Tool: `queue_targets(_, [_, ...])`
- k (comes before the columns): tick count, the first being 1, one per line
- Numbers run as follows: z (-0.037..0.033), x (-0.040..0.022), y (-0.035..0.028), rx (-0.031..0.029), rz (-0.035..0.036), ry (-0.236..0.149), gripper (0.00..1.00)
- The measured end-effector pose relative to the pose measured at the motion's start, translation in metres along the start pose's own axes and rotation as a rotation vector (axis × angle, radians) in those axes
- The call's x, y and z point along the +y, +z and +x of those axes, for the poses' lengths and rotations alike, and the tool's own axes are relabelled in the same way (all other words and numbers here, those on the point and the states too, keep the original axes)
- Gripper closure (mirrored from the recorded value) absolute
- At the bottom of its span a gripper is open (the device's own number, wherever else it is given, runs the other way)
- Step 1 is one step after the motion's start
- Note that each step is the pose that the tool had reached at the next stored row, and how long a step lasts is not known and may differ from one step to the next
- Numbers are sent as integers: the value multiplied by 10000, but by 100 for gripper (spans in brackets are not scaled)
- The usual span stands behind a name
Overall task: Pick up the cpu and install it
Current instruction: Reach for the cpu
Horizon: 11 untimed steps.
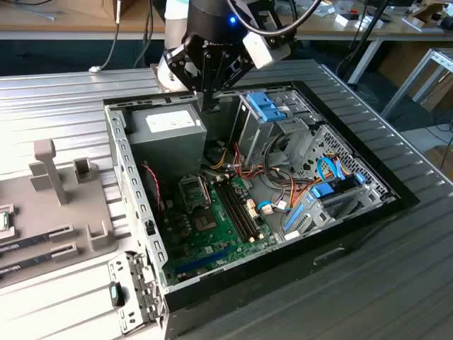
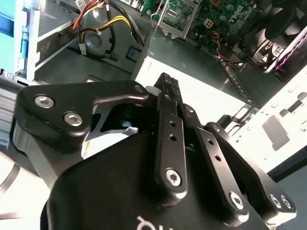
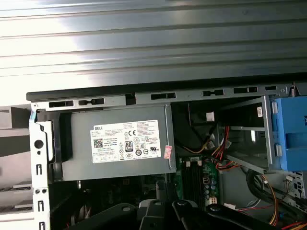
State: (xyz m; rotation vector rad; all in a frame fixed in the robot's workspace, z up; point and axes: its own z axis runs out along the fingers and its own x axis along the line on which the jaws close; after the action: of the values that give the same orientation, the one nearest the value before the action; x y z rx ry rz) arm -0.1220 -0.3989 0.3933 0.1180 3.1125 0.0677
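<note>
Tabletop fixture (image 1: 99, 237) holds the cpu (image 1: 3, 221) in the exterior view; second wrist view shows tool (image 2: 165, 80) closed.

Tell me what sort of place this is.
Probably a robotics lab or test workshop: a robot arm hangs over an open desktop computer case on a ribbed metal table, with workbenches and cables behind.
</note>
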Motion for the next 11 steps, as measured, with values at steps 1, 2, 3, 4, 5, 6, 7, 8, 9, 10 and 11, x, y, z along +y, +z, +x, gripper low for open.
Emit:
queue_targets(1, [1, 0, 0, 0, 0, 0, 89])
queue_targets(2, [2, 0, 0, 0, 1, 0, 89])
queue_targets(3, [2, 0, 0, 0, 0, 0, 89])
queue_targets(4, [3, 0, 0, 0, 0, 0, 89])
queue_targets(5, [3, 0, 0, 0, 0, 0, 89])
queue_targets(6, [3, 0, 0, 0, 0, 0, 89])
queue_targets(7, [4, 0, 0, 0, 0, 0, 89])
queue_targets(8, [4, 0, 0, 0, 0, 0, 89])
queue_targets(9, [7, 0, 0, 0, 0, 1, 89])
queue_targets(10, [11, -1, 0, 0, 0, 1, 89])
queue_targets(11, [15, -1, 0, 0, 0, 0, 89])
